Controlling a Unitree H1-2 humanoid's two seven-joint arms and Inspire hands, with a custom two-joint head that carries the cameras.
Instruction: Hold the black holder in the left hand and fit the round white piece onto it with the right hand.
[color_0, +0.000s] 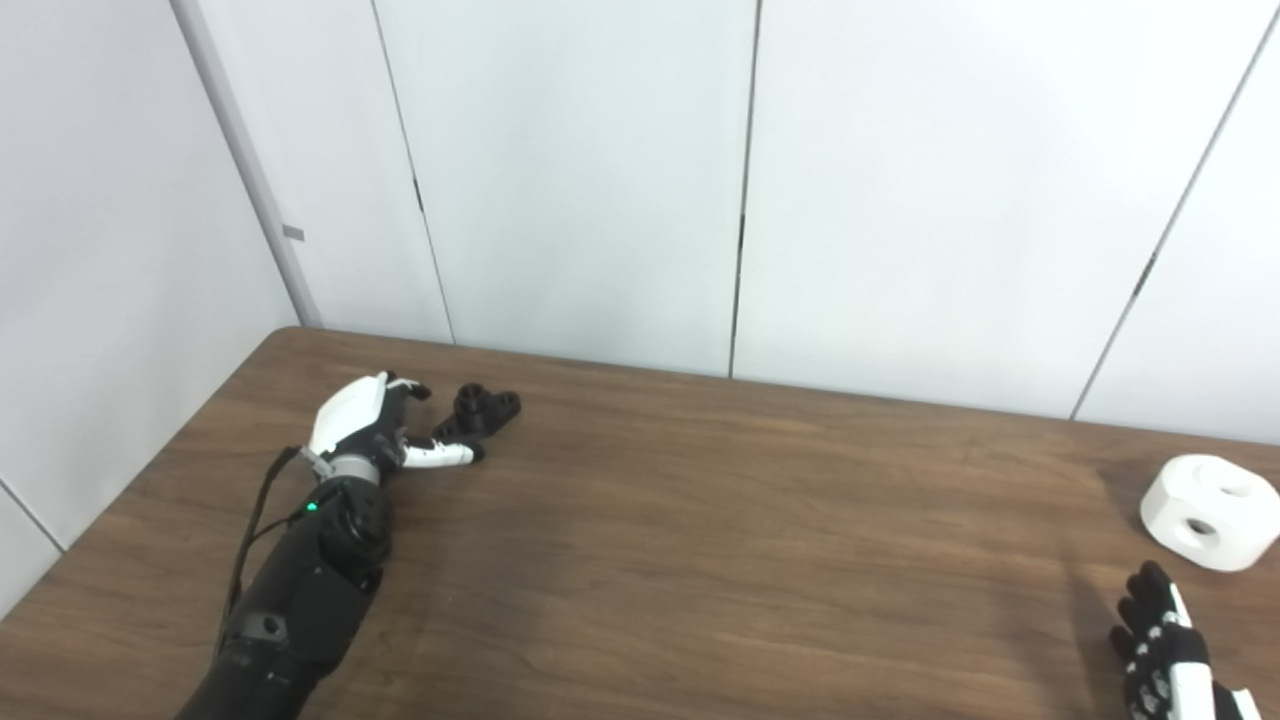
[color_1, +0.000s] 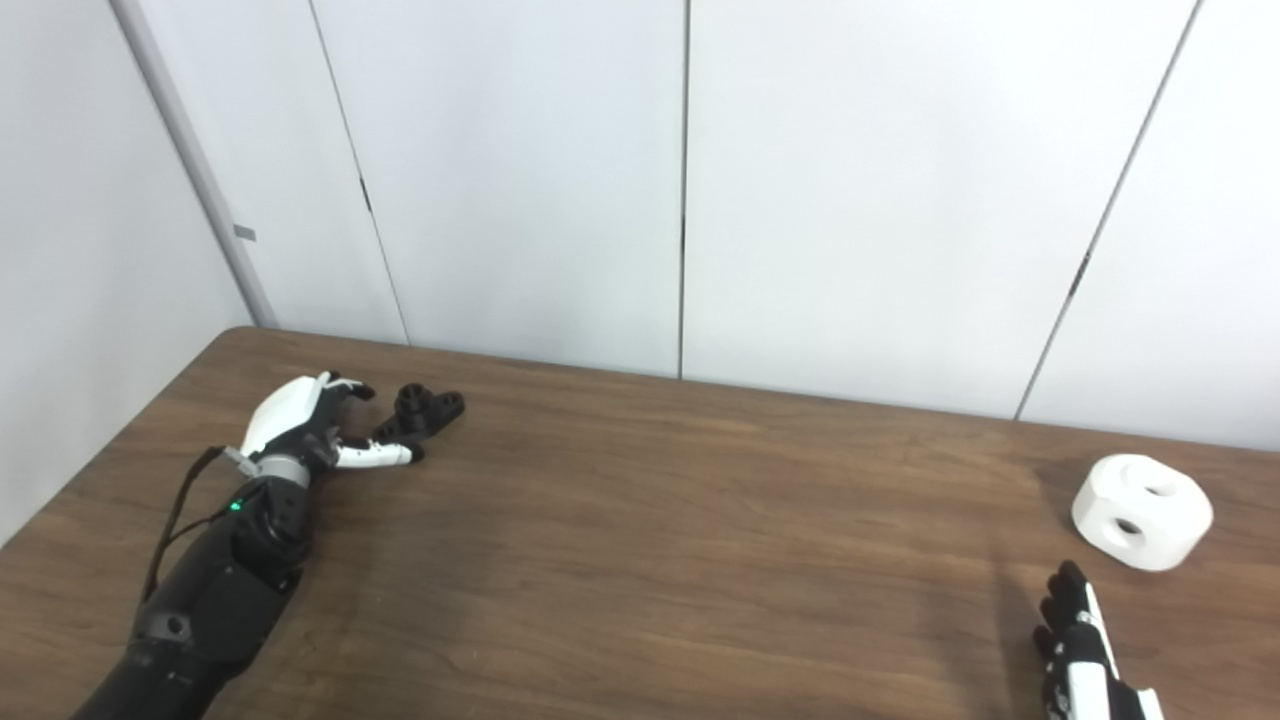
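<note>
The black holder lies on the brown table at the far left, also shown in the right eye view. My left hand is open right beside it, its thumb stretched along the near side of the holder; whether it touches I cannot tell. The round white piece, with holes in its top and side, sits at the far right of the table, also in the right eye view. My right hand is open and empty at the bottom right, just short of the white piece.
The wooden table spans the view, with its far edge against white wall panels. Its left edge runs diagonally near my left forearm.
</note>
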